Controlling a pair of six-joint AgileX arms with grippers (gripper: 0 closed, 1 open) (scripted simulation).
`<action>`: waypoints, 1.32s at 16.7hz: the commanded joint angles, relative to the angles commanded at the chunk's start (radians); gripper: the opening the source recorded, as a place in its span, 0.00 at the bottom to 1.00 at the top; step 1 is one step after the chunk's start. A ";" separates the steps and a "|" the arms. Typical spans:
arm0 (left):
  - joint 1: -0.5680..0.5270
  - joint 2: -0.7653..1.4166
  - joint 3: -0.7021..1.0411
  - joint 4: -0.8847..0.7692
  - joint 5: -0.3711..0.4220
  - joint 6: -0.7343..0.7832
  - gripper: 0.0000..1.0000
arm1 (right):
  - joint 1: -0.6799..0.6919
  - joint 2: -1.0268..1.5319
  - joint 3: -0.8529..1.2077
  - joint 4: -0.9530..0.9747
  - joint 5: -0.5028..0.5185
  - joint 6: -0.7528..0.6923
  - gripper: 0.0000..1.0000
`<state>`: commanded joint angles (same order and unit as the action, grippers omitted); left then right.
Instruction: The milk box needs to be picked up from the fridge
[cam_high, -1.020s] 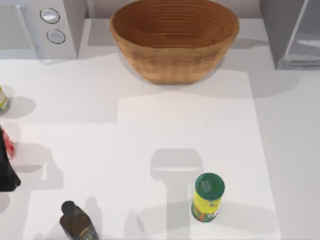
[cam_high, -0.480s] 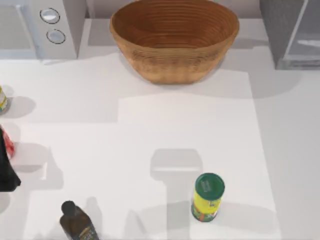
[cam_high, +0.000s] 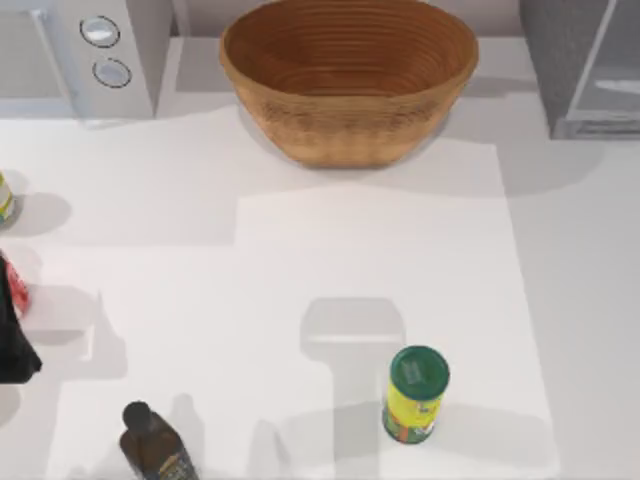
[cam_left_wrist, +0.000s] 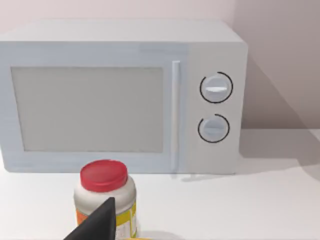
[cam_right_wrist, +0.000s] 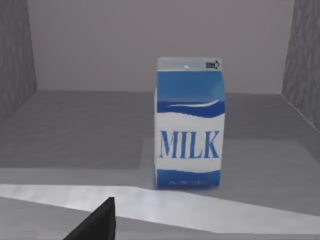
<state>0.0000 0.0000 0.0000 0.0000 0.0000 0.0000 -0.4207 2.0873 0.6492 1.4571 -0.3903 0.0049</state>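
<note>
The milk box (cam_right_wrist: 189, 122), a white carton with a blue gabled top and "MILK" on its face, stands upright on the grey floor inside the fridge (cam_right_wrist: 60, 130), seen in the right wrist view. A dark part of my right gripper (cam_right_wrist: 97, 224) sits low in that view, short of the carton and apart from it. From above, the fridge (cam_high: 556, 60) stands at the table's back right with its pale door panel (cam_high: 612, 72). My left arm (cam_high: 12, 345) is parked at the table's left edge; its gripper (cam_left_wrist: 97, 224) is near a red-lidded jar (cam_left_wrist: 104, 197).
A woven basket (cam_high: 348, 75) stands at the back middle. A light grey appliance with two round dials (cam_high: 105, 50) is at the back left. A green-lidded yellow can (cam_high: 415, 393) and a dark brown bottle (cam_high: 155, 448) stand near the front edge.
</note>
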 joint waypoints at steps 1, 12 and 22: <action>0.000 0.000 0.000 0.000 0.000 0.000 1.00 | 0.019 0.046 0.083 -0.031 0.020 -0.001 1.00; 0.000 0.000 0.000 0.000 0.000 0.000 1.00 | 0.124 0.267 0.445 -0.194 0.131 -0.006 1.00; 0.000 0.000 0.000 0.000 0.000 0.000 1.00 | 0.152 0.385 0.718 -0.345 0.160 -0.007 1.00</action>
<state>0.0000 0.0000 0.0000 0.0000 0.0000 0.0000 -0.2683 2.4719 1.3672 1.1125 -0.2300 -0.0019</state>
